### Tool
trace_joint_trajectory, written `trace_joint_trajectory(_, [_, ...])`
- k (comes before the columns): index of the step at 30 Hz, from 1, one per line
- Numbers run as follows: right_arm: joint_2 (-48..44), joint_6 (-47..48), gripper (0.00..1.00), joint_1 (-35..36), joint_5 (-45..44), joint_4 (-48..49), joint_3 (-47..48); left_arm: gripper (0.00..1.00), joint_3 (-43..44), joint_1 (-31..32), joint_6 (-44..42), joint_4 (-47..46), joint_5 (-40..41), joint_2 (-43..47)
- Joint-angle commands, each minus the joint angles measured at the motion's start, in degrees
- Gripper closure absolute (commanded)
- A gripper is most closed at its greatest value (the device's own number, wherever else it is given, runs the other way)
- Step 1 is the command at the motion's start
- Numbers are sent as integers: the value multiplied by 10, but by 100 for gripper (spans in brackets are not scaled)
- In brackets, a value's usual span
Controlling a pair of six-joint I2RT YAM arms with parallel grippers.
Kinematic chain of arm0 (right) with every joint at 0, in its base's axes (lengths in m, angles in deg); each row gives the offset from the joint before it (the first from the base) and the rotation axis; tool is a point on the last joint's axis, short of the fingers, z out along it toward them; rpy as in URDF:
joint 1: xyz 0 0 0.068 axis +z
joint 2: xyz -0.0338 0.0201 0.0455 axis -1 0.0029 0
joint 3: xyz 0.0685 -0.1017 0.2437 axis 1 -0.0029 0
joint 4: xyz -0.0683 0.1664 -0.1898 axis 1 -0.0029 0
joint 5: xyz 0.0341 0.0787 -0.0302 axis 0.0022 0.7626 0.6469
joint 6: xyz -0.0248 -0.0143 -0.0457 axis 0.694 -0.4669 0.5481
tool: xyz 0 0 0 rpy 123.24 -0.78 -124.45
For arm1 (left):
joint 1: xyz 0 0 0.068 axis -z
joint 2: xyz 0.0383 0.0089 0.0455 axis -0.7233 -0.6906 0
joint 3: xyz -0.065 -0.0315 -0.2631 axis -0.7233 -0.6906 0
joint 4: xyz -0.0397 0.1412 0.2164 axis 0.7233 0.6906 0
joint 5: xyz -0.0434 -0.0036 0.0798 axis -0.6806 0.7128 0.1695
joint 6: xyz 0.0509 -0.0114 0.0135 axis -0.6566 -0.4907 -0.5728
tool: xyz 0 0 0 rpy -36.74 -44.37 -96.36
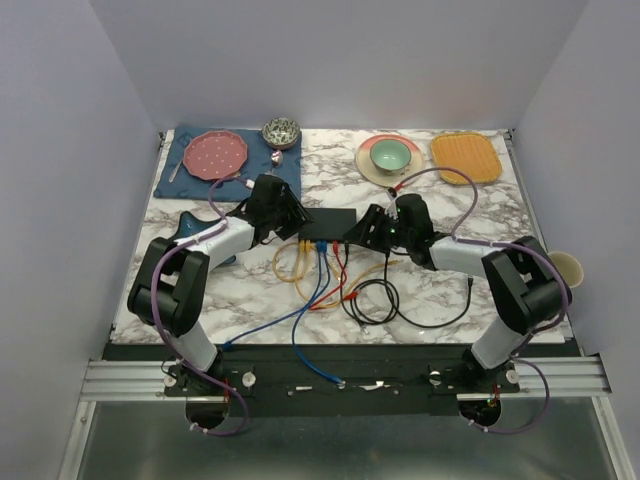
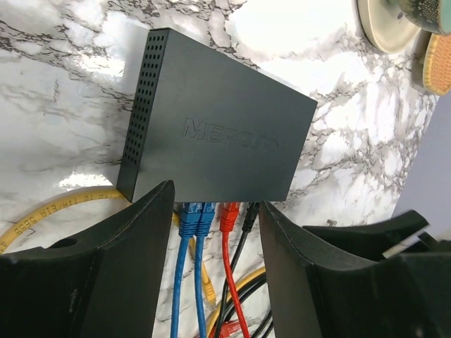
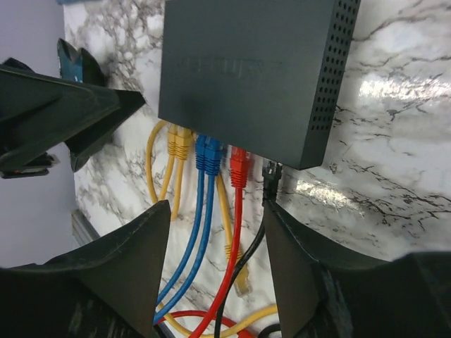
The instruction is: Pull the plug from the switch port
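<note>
The switch is a flat matte-black box at mid-table, with its sockets on the near edge. In the right wrist view the switch holds two yellow plugs, two blue plugs, a red plug and a black plug. My right gripper stands open over the cables, its right finger close beside the black plug. My left gripper is open too, straddling the blue plugs, red plug and black plug below the switch. Neither gripper holds anything.
Loose yellow, blue, red and black cables trail toward the near edge, and one unplugged yellow end lies on the marble. A dark blue star dish sits left; a pink plate, green cup and orange mat are at the back.
</note>
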Motion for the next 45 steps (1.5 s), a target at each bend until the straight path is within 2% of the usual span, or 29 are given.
trace_joint_trajectory(1, [65, -38, 37, 2, 53, 45, 10, 39, 17, -12, -9, 19, -4, -22])
trace_joint_trajectory(12, [124, -52, 37, 2, 46, 50, 31, 40, 11, -15, -5, 13, -20, -42])
trace_joint_trajectory(20, [176, -100, 42, 2, 42, 134, 19, 40, -1, -15, -4, 6, -24, -34])
trace_joint_trajectory(27, [184, -143, 57, 1, 53, 232, -21, 40, -7, -15, -5, 6, -29, -30])
trace_joint_trajectory(33, [182, -171, 64, -5, 57, 279, -41, 40, -8, -15, -1, -1, -35, -34])
trace_joint_trajectory(45, [219, -249, 62, -23, 68, 359, -55, 40, -20, -15, 4, -11, -44, -37])
